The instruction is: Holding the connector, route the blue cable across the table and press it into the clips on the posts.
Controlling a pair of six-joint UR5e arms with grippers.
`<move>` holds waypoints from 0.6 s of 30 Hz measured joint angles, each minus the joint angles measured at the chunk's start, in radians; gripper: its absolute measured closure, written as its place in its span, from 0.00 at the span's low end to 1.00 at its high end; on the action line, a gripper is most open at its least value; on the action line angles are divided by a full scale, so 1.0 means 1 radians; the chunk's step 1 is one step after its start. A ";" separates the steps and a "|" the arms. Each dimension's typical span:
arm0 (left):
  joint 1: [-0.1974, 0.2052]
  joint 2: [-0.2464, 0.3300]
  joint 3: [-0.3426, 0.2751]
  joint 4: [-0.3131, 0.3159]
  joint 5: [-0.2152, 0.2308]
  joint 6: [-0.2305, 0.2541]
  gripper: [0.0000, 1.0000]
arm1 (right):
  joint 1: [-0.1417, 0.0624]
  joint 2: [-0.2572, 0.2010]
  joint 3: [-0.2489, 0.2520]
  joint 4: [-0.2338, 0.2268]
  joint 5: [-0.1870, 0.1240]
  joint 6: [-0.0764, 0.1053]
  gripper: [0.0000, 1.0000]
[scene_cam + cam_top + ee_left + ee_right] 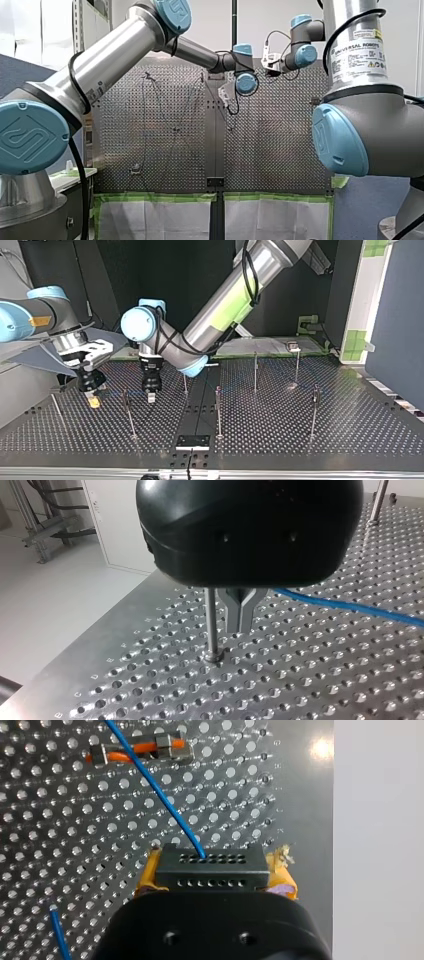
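Clamping connector (208,867), right fingers (283,882); left fingers (236,614) together; right arm label (358,56) "UNIVERSAL ROBOTS".

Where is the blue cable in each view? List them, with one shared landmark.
Front view: too thin to find.
Top view: too faint to tell.
Left wrist view: blue cable runs across the table beside the left end effector.
Right wrist view: it leaves the connector in the right end effector.
Landmark: right end effector, at top view's left.
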 joint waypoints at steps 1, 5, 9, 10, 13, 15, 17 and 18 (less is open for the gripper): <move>0.003 0.000 0.000 0.003 0.005 0.001 1.00 | -0.001 0.002 0.000 -0.004 -0.004 0.000 1.00; 0.017 0.000 0.000 0.013 0.023 0.004 1.00 | -0.005 0.007 -0.003 -0.017 -0.013 0.001 1.00; 0.025 0.000 0.000 0.013 0.032 0.005 1.00 | -0.010 0.009 -0.007 -0.021 -0.015 0.001 1.00; 0.027 0.000 0.000 0.012 0.034 0.005 1.00 | -0.011 0.009 -0.008 -0.021 -0.016 0.001 1.00; 0.030 0.000 0.000 0.008 0.038 0.004 1.00 | -0.015 0.010 -0.009 -0.021 -0.020 0.001 1.00; 0.030 0.000 0.000 0.002 0.043 0.003 1.00 | -0.017 0.011 -0.009 -0.022 -0.021 0.002 1.00; 0.029 0.000 -0.001 -0.006 0.049 0.001 0.83 | -0.018 0.011 -0.009 -0.022 -0.022 0.002 1.00; 0.028 0.000 -0.001 -0.010 0.051 0.000 0.70 | -0.018 0.011 -0.009 -0.022 -0.023 0.002 1.00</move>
